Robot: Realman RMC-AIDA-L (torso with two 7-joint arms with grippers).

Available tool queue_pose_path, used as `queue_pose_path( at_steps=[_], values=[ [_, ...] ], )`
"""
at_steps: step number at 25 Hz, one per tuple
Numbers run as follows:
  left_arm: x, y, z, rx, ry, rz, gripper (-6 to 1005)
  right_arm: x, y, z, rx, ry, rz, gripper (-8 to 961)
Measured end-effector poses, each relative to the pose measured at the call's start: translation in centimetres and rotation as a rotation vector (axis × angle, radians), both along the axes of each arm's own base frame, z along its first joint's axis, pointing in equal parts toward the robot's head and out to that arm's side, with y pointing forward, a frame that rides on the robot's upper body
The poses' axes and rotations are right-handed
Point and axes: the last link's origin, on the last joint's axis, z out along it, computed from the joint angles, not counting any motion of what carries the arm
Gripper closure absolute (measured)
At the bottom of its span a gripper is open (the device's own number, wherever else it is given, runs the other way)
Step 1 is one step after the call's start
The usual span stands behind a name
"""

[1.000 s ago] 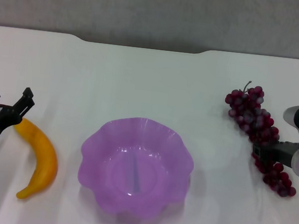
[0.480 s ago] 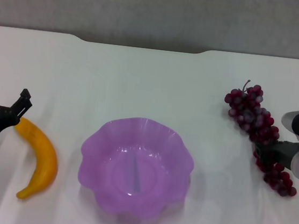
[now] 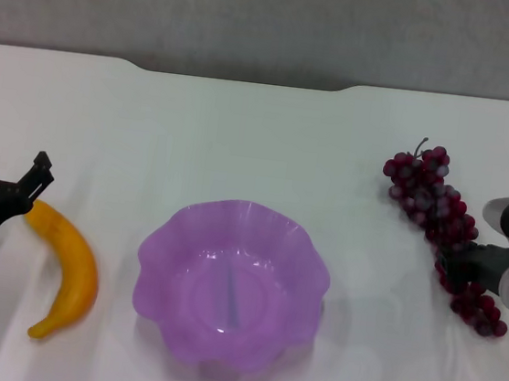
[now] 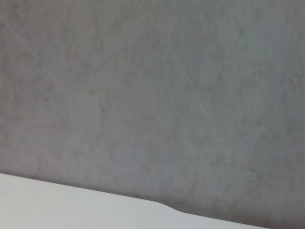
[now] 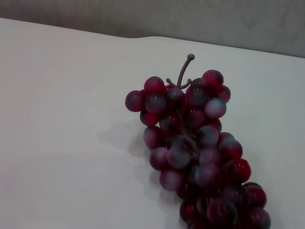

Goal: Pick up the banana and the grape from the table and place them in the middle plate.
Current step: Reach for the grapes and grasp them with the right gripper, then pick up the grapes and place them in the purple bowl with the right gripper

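L gripper (image 3: 9, 183) is sitting spread open at the banana (image 3: 68, 270) top end. R gripper (image 3: 466, 267) is resting on the grape (image 3: 441, 224) bunch's lower half; can't tell its finger state. Middle plate (image 3: 167, 245) is lying btwn them.

This looks like a lab or robot test bench rather than a home or kitchen. The table (image 3: 241, 143) is a plain white slab with a notch cut in its far edge at 12 o'clock, and behind it runs a bare grey wall (image 4: 152, 95) — no cupboards, appliances or decoration. The few items are spaced out like a set-up trial: a glossy, plastic-looking banana (image 3: 69, 271) at 9 o'clock, a translucent purple middle plate (image 3: 151, 252) at centre, and the shiny grape (image 3: 437, 207) at 3 o'clock — props, not a meal.
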Motion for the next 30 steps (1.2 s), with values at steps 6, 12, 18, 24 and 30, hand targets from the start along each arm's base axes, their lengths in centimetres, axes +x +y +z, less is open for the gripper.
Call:
queue_pose_path(
  at_steps=[6, 12, 18, 24, 30],
  values=[
    [-0.1, -0.1, 0.0, -0.001, 0.001, 0.002, 108, 0.4, -0.3, 0.3, 0.021, -0.009, 0.011, 626],
    [-0.2, -0.1, 0.1, 0.003, -0.003, 0.006, 108, 0.7, -0.7, 0.5, 0.038, -0.002, 0.015, 633],
    [-0.1, -0.1, 0.1, -0.001, -0.001, 0.001, 107, 0.2, -0.7, 0.7, 0.051, 0.009, 0.035, 649],
    [-0.1, -0.1, 0.1, -0.002, 0.000, 0.001, 108, -0.6, -1.0, 1.2, 0.103, 0.015, 0.098, 695],
    [-0.3, -0.2, 0.1, 0.000, 0.000, 0.008, 107, -1.4, -1.4, 1.4, 0.133, 0.026, 0.145, 731]
  ],
)
